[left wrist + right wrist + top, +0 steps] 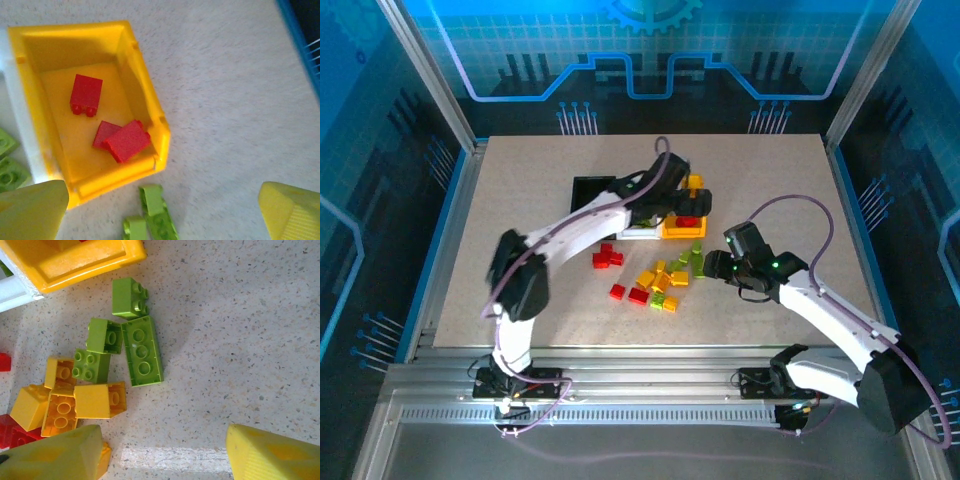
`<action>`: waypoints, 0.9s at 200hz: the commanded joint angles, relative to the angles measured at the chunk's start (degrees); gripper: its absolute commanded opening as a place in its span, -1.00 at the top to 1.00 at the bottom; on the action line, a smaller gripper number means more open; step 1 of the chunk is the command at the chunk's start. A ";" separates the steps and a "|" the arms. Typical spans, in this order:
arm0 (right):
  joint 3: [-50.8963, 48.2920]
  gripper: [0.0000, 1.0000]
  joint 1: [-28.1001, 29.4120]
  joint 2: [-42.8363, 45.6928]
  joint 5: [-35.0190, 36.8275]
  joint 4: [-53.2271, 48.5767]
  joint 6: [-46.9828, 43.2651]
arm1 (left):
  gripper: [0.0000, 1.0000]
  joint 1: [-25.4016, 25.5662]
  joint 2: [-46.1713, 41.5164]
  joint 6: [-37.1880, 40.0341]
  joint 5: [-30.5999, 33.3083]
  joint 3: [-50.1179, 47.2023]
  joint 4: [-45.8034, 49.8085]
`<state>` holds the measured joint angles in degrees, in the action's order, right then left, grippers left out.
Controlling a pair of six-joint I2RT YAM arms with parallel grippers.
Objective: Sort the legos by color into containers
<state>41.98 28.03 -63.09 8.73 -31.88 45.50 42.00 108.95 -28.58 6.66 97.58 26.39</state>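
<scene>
Left wrist, red legos (122, 141) in yellow bin (146, 95), beneath end effector (160, 194)

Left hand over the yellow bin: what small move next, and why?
Probably lift the left hand and swing it toward the loose red bricks on the table. It stands open and empty above the yellow bin, where three red bricks already lie, so nothing is left to do there.

We see the tabletop (770, 200) evenly, brightly lit, with blue glow beyond. Near the left pincer (160, 214) everything looks soft, its fingers (30, 210) blurred. Between the right pincer's (162, 460) fingertips lies a pale glare streak.
</scene>
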 commanded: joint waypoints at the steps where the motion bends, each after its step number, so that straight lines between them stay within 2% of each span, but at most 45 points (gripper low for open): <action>1: -0.72 -0.35 -0.81 -0.72 -0.36 0.76 1.20 | -0.98 0.52 -10.26 -2.13 -2.48 -12.11 -4.10; 22: -0.36 -0.35 -0.95 -1.62 -0.64 0.89 1.22 | -0.97 0.63 -18.55 -3.01 -2.04 -24.74 -2.86; 43: -0.18 -0.35 -0.99 -2.38 -1.01 1.58 1.26 | -0.76 0.65 -25.59 -4.09 0.32 -36.94 -0.64; 71: 0.59 -0.35 -0.96 -4.15 -1.45 2.25 1.49 | -0.69 -0.04 -29.11 -4.68 3.66 -46.28 1.36; 103: 2.09 -0.35 -0.87 -5.53 -1.91 2.19 1.73 | -0.74 -3.73 -27.91 -5.31 3.24 -50.69 -1.78; 126: 2.72 -0.35 -0.87 -4.90 -1.62 1.12 1.66 | -0.77 -3.78 -24.76 -4.24 3.02 -50.47 -2.46; 153: 2.83 -0.35 -0.87 -3.10 -0.51 -0.15 1.42 | -0.63 -3.76 -21.70 -3.42 2.69 -50.60 -2.72; 180: 2.92 -0.35 -0.96 -2.56 0.02 -0.64 1.09 | -0.64 -2.71 -20.12 -2.88 2.56 -51.16 -3.10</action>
<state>43.24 27.92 -66.98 7.27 -30.68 46.33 38.39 87.53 -32.82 9.17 47.07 24.08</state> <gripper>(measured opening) 0.674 0.817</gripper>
